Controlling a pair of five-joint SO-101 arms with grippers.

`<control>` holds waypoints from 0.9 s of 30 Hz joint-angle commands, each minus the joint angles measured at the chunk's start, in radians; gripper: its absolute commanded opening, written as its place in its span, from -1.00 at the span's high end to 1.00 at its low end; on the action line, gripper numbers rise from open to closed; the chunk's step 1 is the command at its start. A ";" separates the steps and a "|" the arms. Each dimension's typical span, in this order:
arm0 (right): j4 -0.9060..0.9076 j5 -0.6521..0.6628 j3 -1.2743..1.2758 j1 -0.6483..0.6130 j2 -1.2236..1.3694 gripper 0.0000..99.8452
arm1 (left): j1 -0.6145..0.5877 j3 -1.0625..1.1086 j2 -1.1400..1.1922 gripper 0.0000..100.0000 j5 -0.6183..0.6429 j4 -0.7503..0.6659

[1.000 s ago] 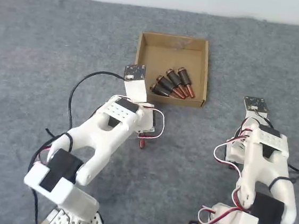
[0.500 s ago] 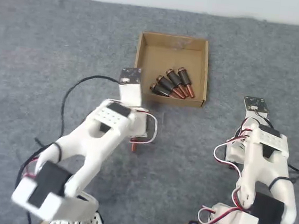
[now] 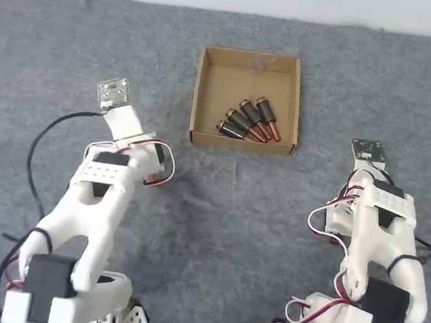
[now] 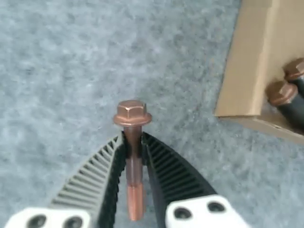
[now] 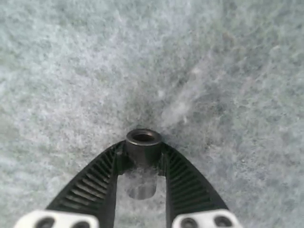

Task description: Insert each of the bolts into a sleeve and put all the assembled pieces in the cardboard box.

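The left hand is pinching the copper bolt by its shank above the grey bench, near the cardboard box, which is holding 4 assembled pieces. The right hand is clamping a black sleeve, well apart from the box.

bolt: coppery metal, smooth | sleeve: dark, matt | box: matt cardboard | table: grey fuzzy cloth
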 commanded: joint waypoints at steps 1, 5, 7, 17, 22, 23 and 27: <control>-0.044 0.008 -0.075 -0.084 0.001 0.99 | -0.029 -0.008 -0.061 0.98 -0.009 -0.025; -0.091 0.014 -0.147 -0.170 0.001 0.99 | -0.066 -0.008 -0.061 0.98 -0.009 -0.026; -0.137 0.012 -0.181 -0.203 0.001 0.99 | -0.080 -0.008 -0.061 0.98 -0.009 -0.028; -0.550 0.014 -0.215 -0.300 0.001 0.99 | -0.075 -0.012 -0.058 0.98 -0.011 -0.029; -0.710 0.011 -0.215 -0.306 0.008 0.99 | -0.075 -0.013 -0.057 0.98 -0.011 -0.029; -0.746 0.011 -0.215 -0.306 0.008 0.99 | -0.074 -0.013 -0.057 0.98 -0.011 -0.029; -0.915 0.009 -0.215 -0.306 0.024 0.99 | -0.074 -0.013 -0.055 0.98 -0.011 -0.029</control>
